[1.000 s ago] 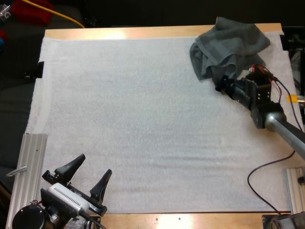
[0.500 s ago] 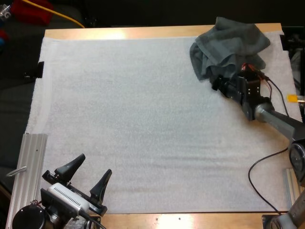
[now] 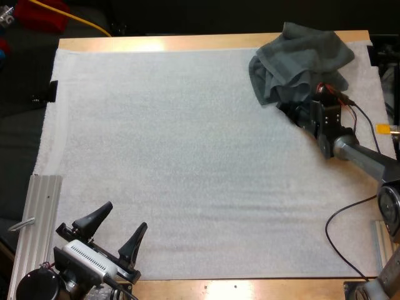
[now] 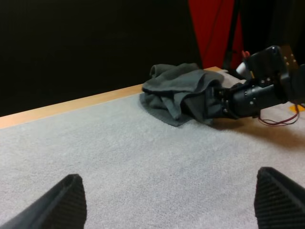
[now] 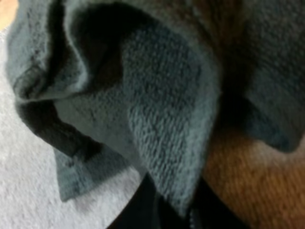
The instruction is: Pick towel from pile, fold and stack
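A dark grey-green crumpled towel (image 3: 300, 59) lies in a heap at the mat's far right corner, partly over the wooden table edge. My right gripper (image 3: 289, 107) is at the towel's near edge, its tips buried in the cloth. In the right wrist view a hanging fold of the towel (image 5: 157, 95) runs down between the two black fingers (image 5: 138, 212), which press on it. From the left wrist view, the towel (image 4: 178, 90) has the right gripper (image 4: 218, 102) pushed into its side. My left gripper (image 3: 125, 215) rests open at the mat's near left corner, fingers (image 4: 66, 200) wide apart over bare mat.
The white mat (image 3: 187, 156) stretches bare between the two arms. An aluminium rail (image 3: 40, 219) lies along the near left side, another (image 3: 387, 247) at the near right. The wooden table edge (image 3: 156, 42) runs along the far side.
My right arm pushed forward into the towel's near edge and its fingers closed on a fold. The left arm and the towel heap have stayed put.
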You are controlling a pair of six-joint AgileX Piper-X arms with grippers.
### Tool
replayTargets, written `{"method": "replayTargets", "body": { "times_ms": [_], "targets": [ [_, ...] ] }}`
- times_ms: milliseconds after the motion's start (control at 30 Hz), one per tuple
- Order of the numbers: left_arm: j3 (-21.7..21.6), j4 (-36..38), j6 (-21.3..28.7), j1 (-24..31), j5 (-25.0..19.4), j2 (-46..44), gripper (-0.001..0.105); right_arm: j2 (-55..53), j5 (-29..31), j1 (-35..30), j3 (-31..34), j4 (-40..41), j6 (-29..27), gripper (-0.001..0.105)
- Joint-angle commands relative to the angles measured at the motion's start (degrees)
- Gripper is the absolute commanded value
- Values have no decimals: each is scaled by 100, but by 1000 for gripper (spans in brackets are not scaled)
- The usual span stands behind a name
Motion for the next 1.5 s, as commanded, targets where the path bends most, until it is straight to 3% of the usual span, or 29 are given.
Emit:
{"method": "replayTargets", "body": {
  "times_ms": [0, 200, 367, 400, 700, 1000, 1467],
  "targets": [
    [-38, -104, -58, 1, 54, -754, 70, 10, 11, -8, -51, -108, -48, 1],
    [-38, -104, -58, 1, 54, -754, 70, -183, -128, -8, -75, -58, -108, 1],
    [-38, -104, -58, 1, 54, -754, 70, -729, -113, 52, -75, 725, -1081, 1],
    [-38, -104, -58, 1, 54, -754, 70, -985, -108, 67, -75, 1015, -1562, 1],
    [-38, -104, -184, 1, 54, -754, 70, -1970, 319, 68, -566, 1659, -2840, 1],
    [-38, -104, -188, 1, 54, -754, 70, -1977, 397, 68, -1897, 2361, -3349, 1],
    [-38, -104, -188, 1, 54, -754, 70, -1977, 508, 68, -2774, 2593, -3416, 1]
  ]
}}
